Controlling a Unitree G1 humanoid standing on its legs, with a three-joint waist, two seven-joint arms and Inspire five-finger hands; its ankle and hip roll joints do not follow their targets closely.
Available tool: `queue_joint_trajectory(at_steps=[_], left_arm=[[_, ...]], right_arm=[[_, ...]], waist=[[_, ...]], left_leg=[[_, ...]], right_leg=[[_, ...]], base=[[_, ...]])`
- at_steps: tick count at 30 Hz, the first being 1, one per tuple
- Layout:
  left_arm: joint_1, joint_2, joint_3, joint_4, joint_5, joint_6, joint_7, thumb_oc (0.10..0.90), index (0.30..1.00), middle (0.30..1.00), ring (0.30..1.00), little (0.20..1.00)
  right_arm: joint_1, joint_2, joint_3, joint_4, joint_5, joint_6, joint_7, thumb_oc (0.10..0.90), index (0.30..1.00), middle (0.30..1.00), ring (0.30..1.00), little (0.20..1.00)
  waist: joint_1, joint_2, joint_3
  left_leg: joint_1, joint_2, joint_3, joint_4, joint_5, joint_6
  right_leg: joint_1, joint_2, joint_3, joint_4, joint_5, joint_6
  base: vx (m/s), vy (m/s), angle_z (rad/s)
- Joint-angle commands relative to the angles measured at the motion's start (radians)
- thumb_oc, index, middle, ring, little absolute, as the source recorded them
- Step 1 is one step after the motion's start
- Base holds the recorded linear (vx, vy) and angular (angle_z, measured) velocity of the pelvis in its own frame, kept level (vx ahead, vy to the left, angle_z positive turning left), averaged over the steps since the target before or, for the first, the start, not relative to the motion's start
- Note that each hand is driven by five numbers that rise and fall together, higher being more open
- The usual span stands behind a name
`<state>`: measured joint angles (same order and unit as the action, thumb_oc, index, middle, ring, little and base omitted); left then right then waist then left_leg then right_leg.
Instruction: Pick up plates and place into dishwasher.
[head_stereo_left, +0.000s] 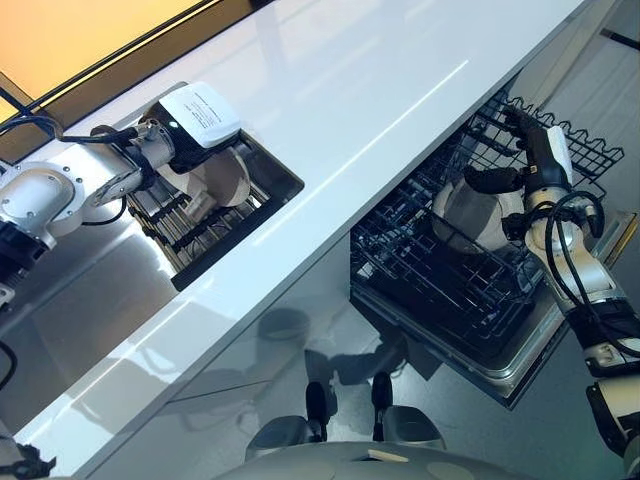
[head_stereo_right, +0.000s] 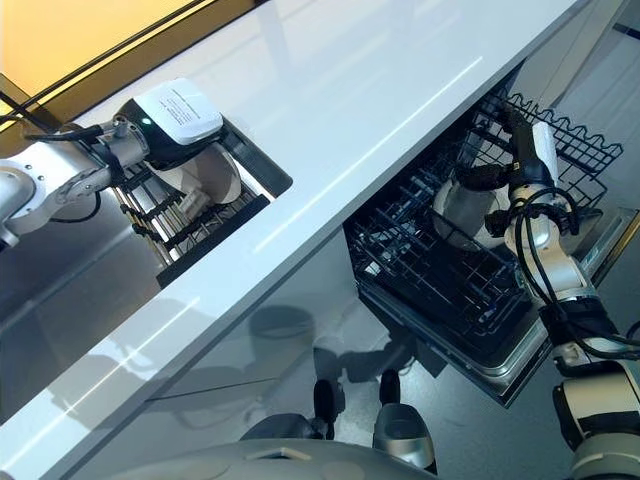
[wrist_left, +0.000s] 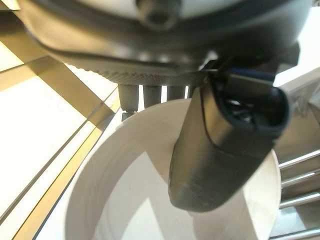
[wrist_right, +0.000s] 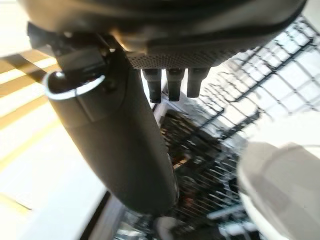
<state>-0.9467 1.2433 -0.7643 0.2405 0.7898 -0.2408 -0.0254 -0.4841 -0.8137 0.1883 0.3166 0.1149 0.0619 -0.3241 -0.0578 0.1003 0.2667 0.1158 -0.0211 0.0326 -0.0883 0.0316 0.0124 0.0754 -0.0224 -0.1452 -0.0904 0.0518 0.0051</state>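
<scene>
Left hand (wrist_left: 220, 150) pinching plate (wrist_left: 150, 200) in sink rack (head_stereo_left: 215, 225); right hand (head_stereo_left: 535, 150) released over dishwasher rack (head_stereo_left: 450, 280). My worry: rim slipping on lift.

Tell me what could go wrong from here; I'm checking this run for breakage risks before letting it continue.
1. The left hand pinches a white plate by its rim, thumb on the face, fingers behind. A shallow pinch like this could slip as the plate lifts from the dish rack.
2. The right hand sits close to a white plate standing in the dishwasher rack; pulling back could nudge or tip it against the wires.
</scene>
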Motion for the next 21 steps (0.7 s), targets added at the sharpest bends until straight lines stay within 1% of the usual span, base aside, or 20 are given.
queue_joint_trajectory(at_steps=[1,2,4,6,7,8,9,10,11,13,16,18,19,20,21], left_arm=[[0.058,0.130,0.187,0.051,0.006,0.097,0.083,0.100,0.300,0.300,0.300,0.200],[0.095,0.136,0.225,0.040,-0.006,0.110,0.103,0.100,0.300,0.300,0.300,0.200],[0.211,0.141,0.346,0.017,-0.033,0.131,0.145,0.100,0.300,0.300,0.300,0.200],[0.278,0.140,0.416,0.003,-0.039,0.138,0.165,0.100,0.300,0.300,0.300,0.200],[0.330,0.140,0.473,-0.004,-0.049,0.144,0.187,0.100,0.300,0.300,0.300,0.200],[0.354,0.139,0.498,-0.009,-0.047,0.143,0.196,0.100,0.300,0.300,0.300,0.200],[0.406,0.138,0.554,-0.017,-0.049,0.143,0.230,0.100,0.300,0.300,0.300,0.200],[0.456,0.133,0.611,-0.028,-0.054,0.160,0.269,0.100,0.300,0.300,0.300,0.200],[0.532,0.119,0.695,-0.041,-0.046,0.174,0.331,0.100,0.300,0.300,0.300,0.200],[0.633,0.105,0.812,-0.047,-0.067,0.206,0.465,0.100,0.300,0.300,0.300,0.200],[0.775,0.053,0.972,-0.065,-0.078,0.209,0.627,0.100,0.300,0.300,0.300,0.200],[0.839,0.014,1.039,-0.082,-0.089,0.209,0.709,0.100,0.300,0.300,0.300,0.200],[0.849,0.006,1.049,-0.085,-0.086,0.209,0.719,0.100,0.300,0.300,0.300,0.200],[0.868,-0.019,1.071,-0.096,-0.096,0.207,0.767,0.100,0.300,0.300,0.300,0.200],[0.877,-0.032,1.086,-0.104,-0.099,0.203,0.791,0.100,0.300,0.300,0.300,0.200]], right_arm=[[0.040,-0.099,-0.145,-0.156,-0.061,-0.157,-0.072,0.800,0.900,0.900,0.900,0.900],[0.056,-0.099,-0.166,-0.181,-0.067,-0.176,-0.073,0.800,0.900,0.900,0.900,0.900],[0.102,-0.095,-0.222,-0.237,-0.059,-0.219,-0.063,0.800,0.900,0.900,0.900,0.900],[0.120,-0.092,-0.243,-0.260,-0.054,-0.237,-0.055,0.800,0.900,0.900,0.900,0.900],[0.136,-0.089,-0.263,-0.280,-0.046,-0.249,-0.053,0.800,0.900,0.900,0.900,0.900],[0.141,-0.087,-0.268,-0.286,-0.046,-0.254,-0.051,0.800,0.900,0.900,0.900,0.900],[0.156,-0.081,-0.283,-0.297,-0.049,-0.273,-0.045,0.800,0.900,0.900,0.900,0.900],[0.170,-0.079,-0.299,-0.317,-0.041,-0.283,-0.039,0.800,0.900,0.900,0.900,0.900],[0.185,-0.073,-0.313,-0.336,-0.043,-0.292,-0.030,0.800,0.900,0.900,0.900,0.900],[0.206,-0.070,-0.337,-0.354,-0.018,-0.313,-0.001,0.800,0.900,0.900,0.900,0.900],[0.229,-0.055,-0.349,-0.378,-0.020,-0.339,0.023,0.800,0.900,0.900,0.900,0.900],[0.237,-0.042,-0.345,-0.394,-0.023,-0.350,0.032,0.800,0.900,0.900,0.900,0.900],[0.238,-0.040,-0.344,-0.396,-0.024,-0.352,0.033,0.800,0.900,0.900,0.900,0.900],[0.242,-0.032,-0.340,-0.412,-0.020,-0.360,0.042,0.800,0.900,0.900,0.900,0.900],[0.239,-0.028,-0.334,-0.424,-0.018,-0.363,0.050,0.800,0.900,0.900,0.900,0.900]], waist=[[0.016,-0.032,-0.121],[0.018,-0.036,-0.125],[0.028,-0.045,-0.136],[0.032,-0.046,-0.141],[0.037,-0.046,-0.144],[0.038,-0.045,-0.146],[0.041,-0.044,-0.149],[0.046,-0.045,-0.153],[0.050,-0.045,-0.158],[0.060,-0.049,-0.165],[0.066,-0.055,-0.172],[0.067,-0.059,-0.175],[0.067,-0.060,-0.176],[0.070,-0.063,-0.179],[0.070,-0.064,-0.182]], left_leg=[[-0.013,-0.059,0.020,0.074,-0.120,0.009],[-0.012,-0.060,0.020,0.076,-0.122,0.008],[-0.009,-0.058,0.019,0.068,-0.119,0.005],[-0.007,-0.056,0.018,0.056,-0.112,0.003],[-0.006,-0.053,0.016,0.044,-0.103,-0.001],[-0.005,-0.052,0.016,0.038,-0.099,-0.002],[-0.004,-0.048,0.015,0.024,-0.090,-0.006],[-0.005,-0.044,0.013,0.010,-0.080,-0.012],[-0.009,-0.041,0.012,0.009,-0.075,-0.017],[-0.013,-0.041,0.010,0.015,-0.078,-0.019],[-0.023,-0.047,0.008,0.056,-0.099,-0.015],[-0.025,-0.050,0.005,0.075,-0.110,-0.011],[-0.025,-0.050,0.004,0.077,-0.112,-0.010],[-0.023,-0.051,0.001,0.078,-0.115,-0.008],[-0.020,-0.051,-0.001,0.076,-0.115,-0.007]], right_leg=[[0.015,0.057,-0.011,0.113,-0.157,0.039],[0.020,0.059,-0.009,0.105,-0.155,0.039],[0.028,0.065,-0.010,0.084,-0.148,0.041],[0.031,0.068,-0.011,0.078,-0.147,0.041],[0.032,0.069,-0.013,0.077,-0.146,0.042],[0.032,0.070,-0.014,0.076,-0.146,0.043],[0.032,0.071,-0.016,0.076,-0.147,0.044],[0.033,0.072,-0.019,0.075,-0.150,0.045],[0.031,0.072,-0.022,0.076,-0.152,0.045],[0.029,0.070,-0.028,0.076,-0.155,0.043],[0.028,0.064,-0.028,0.082,-0.161,0.036],[0.030,0.062,-0.029,0.091,-0.166,0.033],[0.030,0.062,-0.029,0.092,-0.167,0.032],[0.032,0.061,-0.030,0.097,-0.170,0.030],[0.033,0.061,-0.031,0.100,-0.172,0.030]], base=[[0.00,0.000,0.00],[-0.03,0.004,-0.01],[-0.02,0.003,-0.01],[0.00,0.000,0.00],[0.00,0.000,0.00],[-0.03,0.006,0.00],[-0.03,0.007,0.01],[-0.05,0.009,0.01],[-0.06,0.010,0.01],[-0.04,0.012,0.01],[-0.02,0.009,0.02],[0.00,0.000,0.00],[0.01,0.006,0.03],[0.01,0.005,0.09],[0.02,0.007,0.10]])
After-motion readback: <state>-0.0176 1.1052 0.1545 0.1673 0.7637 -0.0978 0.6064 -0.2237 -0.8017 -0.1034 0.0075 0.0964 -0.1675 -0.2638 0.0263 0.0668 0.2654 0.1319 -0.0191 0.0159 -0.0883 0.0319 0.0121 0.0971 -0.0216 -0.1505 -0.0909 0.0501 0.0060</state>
